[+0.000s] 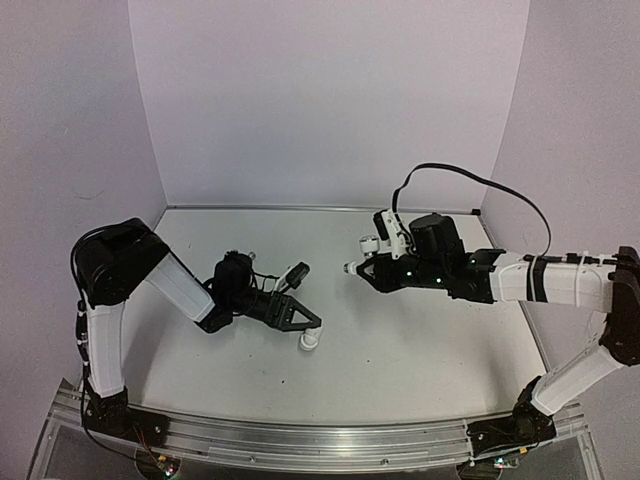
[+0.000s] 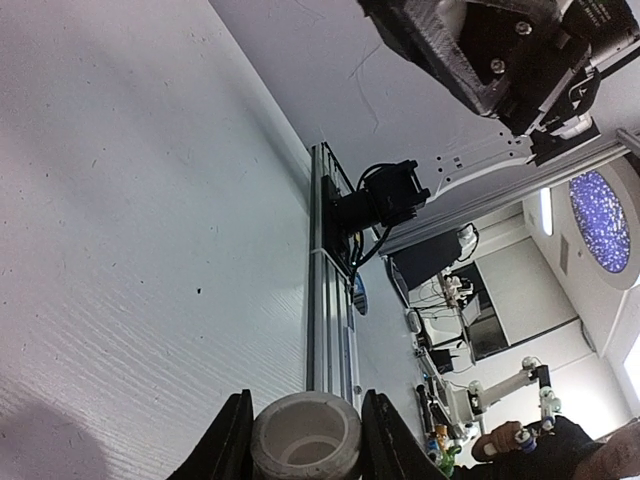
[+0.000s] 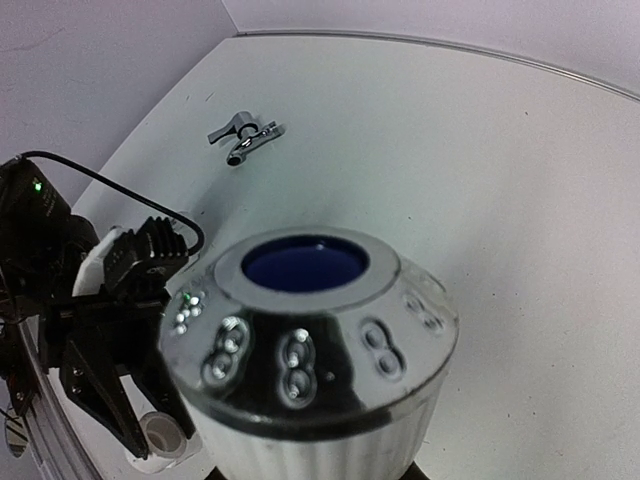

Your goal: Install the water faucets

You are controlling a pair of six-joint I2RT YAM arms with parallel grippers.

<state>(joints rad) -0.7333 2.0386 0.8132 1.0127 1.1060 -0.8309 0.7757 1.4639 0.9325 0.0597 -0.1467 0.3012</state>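
Progress: early, by the look of it. No two parts joined in any view.
- left gripper: low over table, fingers clamped on either side of white collared fitting, open end toward wrist cam.
- right gripper: raised, well apart from left, closed on chrome-faced fitting with blue centre and ribbed white body; fingers hidden behind it.
- metal pronged piece: loose on table, far side, untouched.

Left to do: mate held pair, fit pronged piece.
Writing/brands: none readable on parts.
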